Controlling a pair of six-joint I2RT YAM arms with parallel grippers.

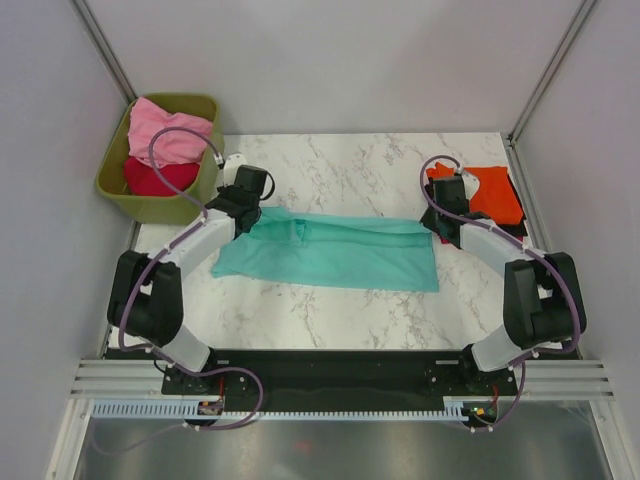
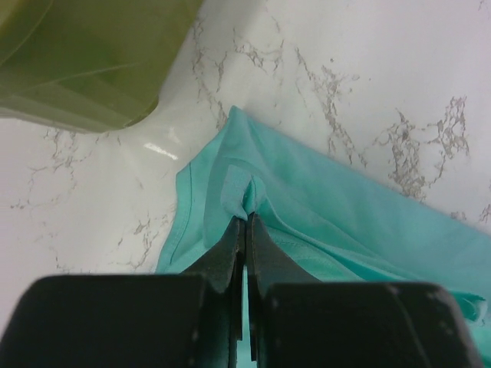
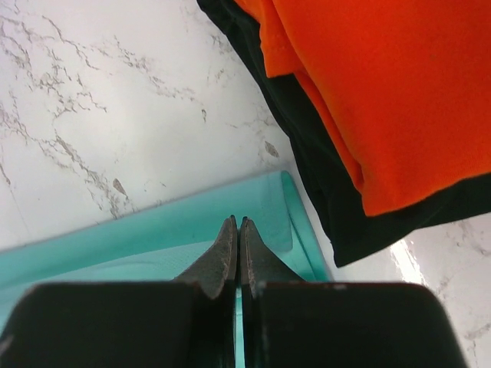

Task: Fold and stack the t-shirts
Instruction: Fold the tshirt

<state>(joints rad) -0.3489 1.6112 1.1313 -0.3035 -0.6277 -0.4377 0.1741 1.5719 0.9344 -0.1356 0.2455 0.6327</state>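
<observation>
Top external view: the teal shirt [image 1: 340, 255] lies spread at the table's [image 1: 340, 165] centre. The left gripper [image 2: 245, 218] is clamped on a puckered fold at its 10 o'clock corner. The right gripper [image 3: 238, 222] has its jaws together over the 2 o'clock corner; whether it grips cloth is unclear. An orange shirt [image 1: 495, 195] lies on a black shirt [image 3: 322, 176] at 2 o'clock. A pink shirt [image 1: 165, 135] and a red shirt [image 1: 155, 178] sit in the bin [image 1: 115, 180] at 10 o'clock.

Noted spread t-shirt [image 1: 330, 255] across middle of counter [image 1: 350, 165], left pincer [image 2: 245, 222] clamped on its left end, right pincer [image 3: 238, 226] on its right end. At far-left corner, bin [image 1: 115, 185] with bundled t-shirts [image 1: 165, 140] inside. Far right, stacked t-shirts [image 1: 497, 195], just behind right pincer.
</observation>
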